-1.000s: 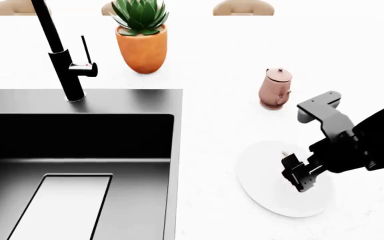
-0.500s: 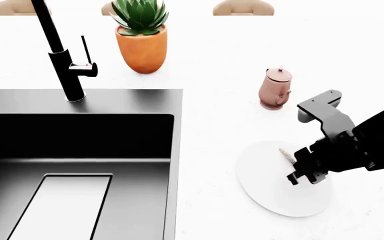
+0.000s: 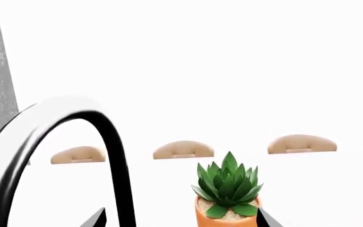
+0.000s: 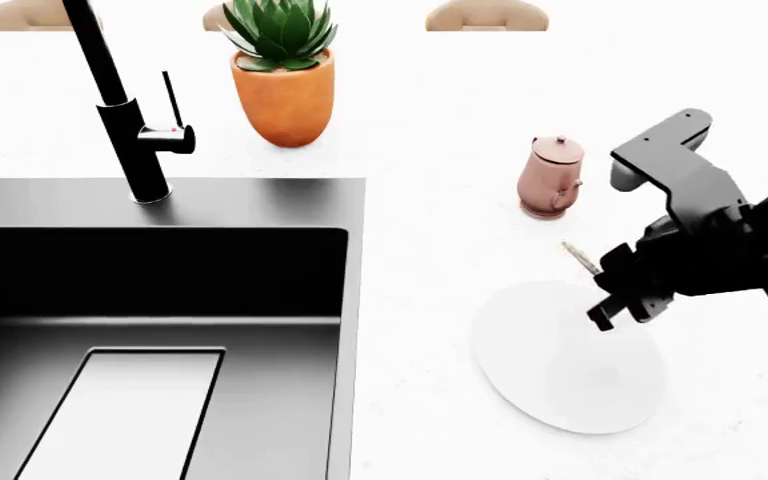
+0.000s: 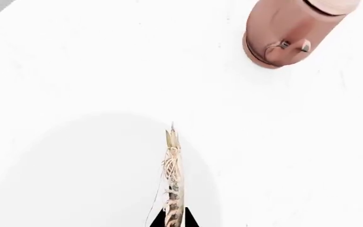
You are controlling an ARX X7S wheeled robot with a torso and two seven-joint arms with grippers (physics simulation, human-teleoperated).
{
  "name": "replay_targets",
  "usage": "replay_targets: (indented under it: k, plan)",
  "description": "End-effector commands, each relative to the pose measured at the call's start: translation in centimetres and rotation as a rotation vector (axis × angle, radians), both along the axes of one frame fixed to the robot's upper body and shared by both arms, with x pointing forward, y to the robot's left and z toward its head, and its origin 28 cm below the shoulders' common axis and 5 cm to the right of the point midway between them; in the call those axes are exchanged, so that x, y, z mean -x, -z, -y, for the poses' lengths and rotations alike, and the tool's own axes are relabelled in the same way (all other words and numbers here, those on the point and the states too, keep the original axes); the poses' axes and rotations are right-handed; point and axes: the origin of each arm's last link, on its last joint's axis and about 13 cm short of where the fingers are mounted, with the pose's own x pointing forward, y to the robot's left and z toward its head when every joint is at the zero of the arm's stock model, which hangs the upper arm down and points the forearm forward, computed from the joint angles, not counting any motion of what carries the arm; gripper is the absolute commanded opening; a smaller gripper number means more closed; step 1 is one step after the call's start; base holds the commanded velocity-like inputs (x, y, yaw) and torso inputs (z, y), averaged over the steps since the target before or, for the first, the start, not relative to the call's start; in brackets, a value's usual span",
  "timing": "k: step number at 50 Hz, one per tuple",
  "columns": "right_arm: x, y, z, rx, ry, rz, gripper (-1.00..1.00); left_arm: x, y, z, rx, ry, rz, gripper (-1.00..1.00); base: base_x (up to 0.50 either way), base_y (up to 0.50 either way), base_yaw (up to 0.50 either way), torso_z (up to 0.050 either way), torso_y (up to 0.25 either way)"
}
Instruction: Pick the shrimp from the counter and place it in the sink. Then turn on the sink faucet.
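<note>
- Shrimp [image 4: 578, 257] sits pinched between the jaws of the right gripper [image 4: 603, 270], right of centre in the head view, lifted clear above the upper edge of the white plate [image 4: 564, 375].
- Right wrist view shows the shrimp [image 5: 172, 179] poking out from the jaw tips at the bottom centre, with the plate [image 5: 74, 175] below it and the copper-pink kettle [image 5: 292, 28] at upper right.
- Sink [image 4: 157, 330] fills the lower left of the head view, well apart from the shrimp.
- Sink faucet [image 4: 131, 120] stands at upper left, behind the basin on its dark metal back rim; the orange plant pot [image 4: 284, 95] is just beside it.
- Left gripper: only dark tips at the bottom edge of its wrist view, so I cannot tell how its jaws stand.
</note>
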Motion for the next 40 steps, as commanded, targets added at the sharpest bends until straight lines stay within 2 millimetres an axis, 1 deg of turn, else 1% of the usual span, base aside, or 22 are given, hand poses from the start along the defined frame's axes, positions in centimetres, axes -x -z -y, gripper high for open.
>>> replay_targets:
  k: [1,7,8,10,14,16,17,19,21,25,26,27,28,33,40]
  plan:
    - [0.9,-2.6,-1.3,0.011,-0.074,0.084,-1.0,0.1,-0.1,0.1,-0.001,0.0,0.003,1.0,0.0,0.0,0.0,0.0,0.0]
    - [0.8,-3.8,-3.8,-0.026,-0.182,0.149,-1.0,0.0,0.0,0.2,-0.001,0.004,0.0,1.0,0.0,0.0,0.0,0.0,0.0]
    - [0.8,-4.0,-4.5,-0.03,-0.211,0.161,-1.0,0.0,0.1,0.2,-0.002,0.003,-0.002,1.0,0.0,0.0,0.0,0.0,0.0]
    - [0.8,-4.1,-5.2,-0.025,-0.232,0.167,-1.0,-0.1,0.1,0.2,-0.002,0.003,-0.004,1.0,0.0,0.0,0.0,0.0,0.0]
    - [0.4,-4.8,-7.5,-0.057,-0.315,0.211,-1.0,-0.1,0.1,0.2,-0.001,0.008,-0.003,1.0,0.0,0.0,0.0,0.0,0.0]
    - [0.2,-5.0,-8.3,-0.067,-0.34,0.218,-1.0,-0.1,0.1,0.2,-0.001,0.009,-0.003,1.0,0.0,0.0,0.0,0.0,0.0]
    - [0.1,-4.9,-9.0,-0.067,-0.367,0.215,-1.0,-0.1,0.1,0.2,0.0,0.01,-0.004,1.0,0.0,0.0,0.0,0.0,0.0]
    - [0.0,-4.6,-9.8,-0.059,-0.404,0.207,-1.0,-0.2,0.1,0.3,0.001,0.01,-0.004,1.0,0.0,0.0,0.0,0.0,0.0]
    - [-0.2,-4.3,-11.3,-0.067,-0.46,0.206,-1.0,-0.3,0.2,0.3,0.0,0.012,-0.005,1.0,0.0,0.0,0.0,0.0,0.0]
    - [-0.2,-4.3,-11.3,-0.067,-0.46,0.206,-1.0,-0.3,0.2,0.3,0.0,0.012,-0.005,1.0,0.0,0.0,0.0,0.0,0.0]
    - [-0.3,-3.1,-13.7,-0.097,-0.568,0.19,-1.0,-0.3,0.4,0.3,0.004,0.016,-0.009,1.0,0.0,0.0,0.0,0.0,0.0]
    - [-0.3,-3.1,-14.0,-0.098,-0.574,0.189,-1.0,-0.3,0.4,0.3,0.004,0.016,-0.009,1.0,0.0,0.0,0.0,0.0,0.0]
    - [-0.5,-3.1,-14.9,-0.108,-0.6,0.189,-1.0,-0.3,0.3,0.3,0.004,0.017,-0.008,1.0,0.0,0.0,0.0,0.0,0.0]
    - [-0.9,-3.3,-16.9,-0.104,-0.661,0.192,-1.0,-0.6,0.6,0.3,0.004,0.016,-0.014,1.0,0.0,0.0,0.0,0.0,0.0]
    - [-2.4,-2.9,-19.3,-0.109,-0.695,0.181,-1.0,-0.8,0.8,0.2,0.007,0.018,-0.022,1.0,0.0,0.0,0.0,0.0,0.0]
